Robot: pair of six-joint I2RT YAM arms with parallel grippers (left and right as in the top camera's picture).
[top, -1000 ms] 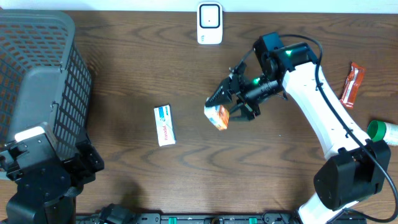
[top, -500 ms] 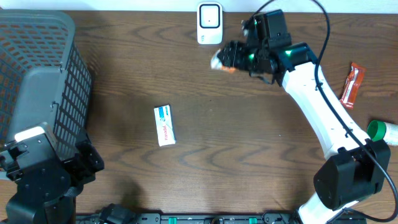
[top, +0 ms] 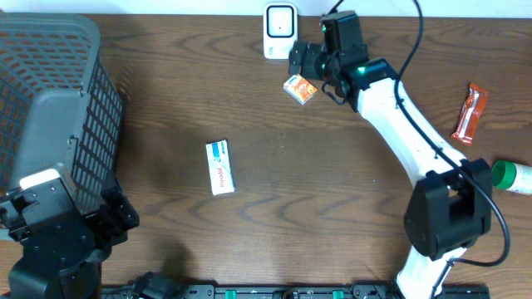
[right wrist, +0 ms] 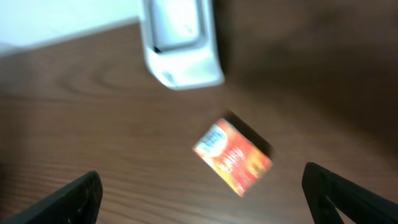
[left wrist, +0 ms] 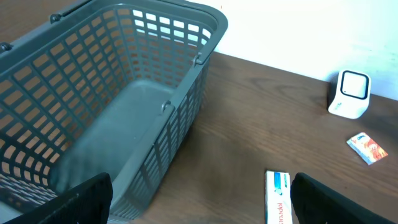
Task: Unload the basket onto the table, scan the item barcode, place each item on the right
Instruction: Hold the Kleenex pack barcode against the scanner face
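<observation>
A small orange box (top: pixel 300 89) is free of any grip, just below the white barcode scanner (top: pixel 280 31) at the table's far edge. My right gripper (top: pixel 299 61) hovers above it, open, with nothing between its fingers. In the right wrist view the orange box (right wrist: pixel 233 155) shows blurred ahead of the spread fingers, with the scanner (right wrist: pixel 180 46) beyond it. My left gripper (left wrist: pixel 200 193) is open and empty near the front left, and in its view I see the orange box (left wrist: pixel 368 148) and the scanner (left wrist: pixel 349 93) far off to the right.
A white and blue carton (top: pixel 220 167) lies mid-table. A grey mesh basket (top: pixel 50 100) fills the left side. A red snack packet (top: pixel 469 114) and a green-capped bottle (top: pixel 511 175) lie at the right edge.
My right gripper carried the orange box from mid-table up to the scanner, then opened and let it go. The left arm has not moved.
</observation>
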